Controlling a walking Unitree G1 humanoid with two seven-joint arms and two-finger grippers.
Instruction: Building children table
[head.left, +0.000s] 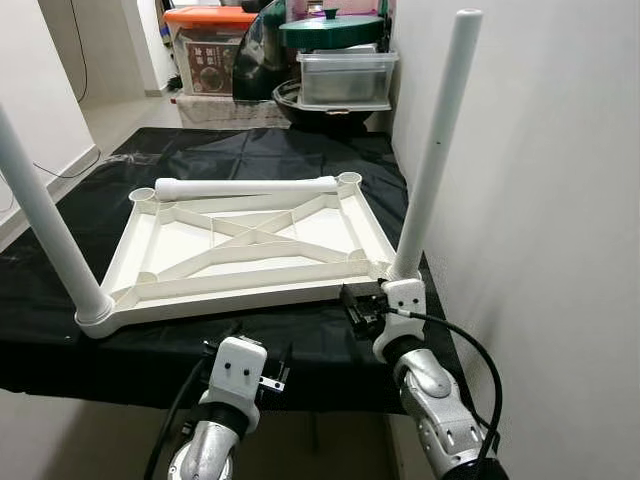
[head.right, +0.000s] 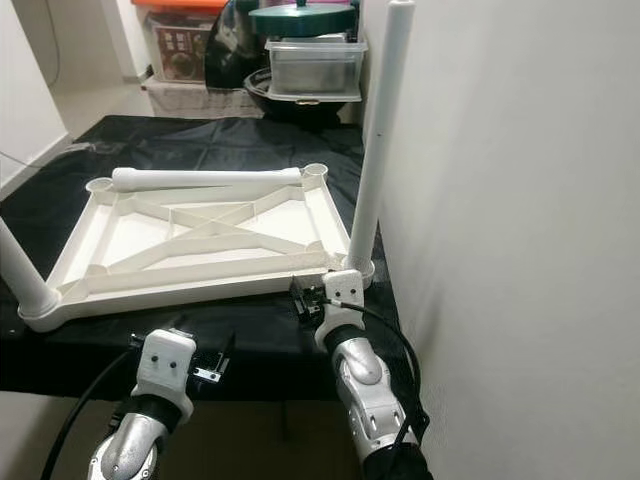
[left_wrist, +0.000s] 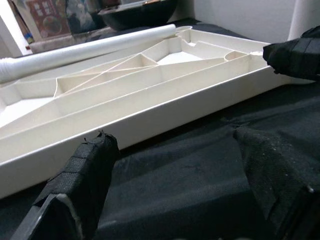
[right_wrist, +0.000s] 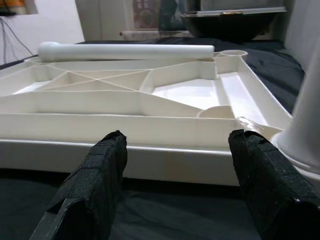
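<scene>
Facing tabletop (head.left: 250, 245) near edge: left hand (left_wrist: 175, 185) spread, right hand (right_wrist: 175, 175) spread beside corner leg (head.left: 435, 150).

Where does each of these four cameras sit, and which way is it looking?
Left eye: head, looking down at the upturned white plastic tabletop on black cloth; both silver arms show.
Right eye: beside it, same scene; upright white leg nearer centre.
Left wrist: along the open left gripper toward the tabletop's edge.
Right wrist: along the open right gripper.
Both wrists share the loose white leg.

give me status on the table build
Both grippers, left and right, open, empty at tabletop near edge. Two legs standing, one loose leg across top. Nothing blocking.
</scene>
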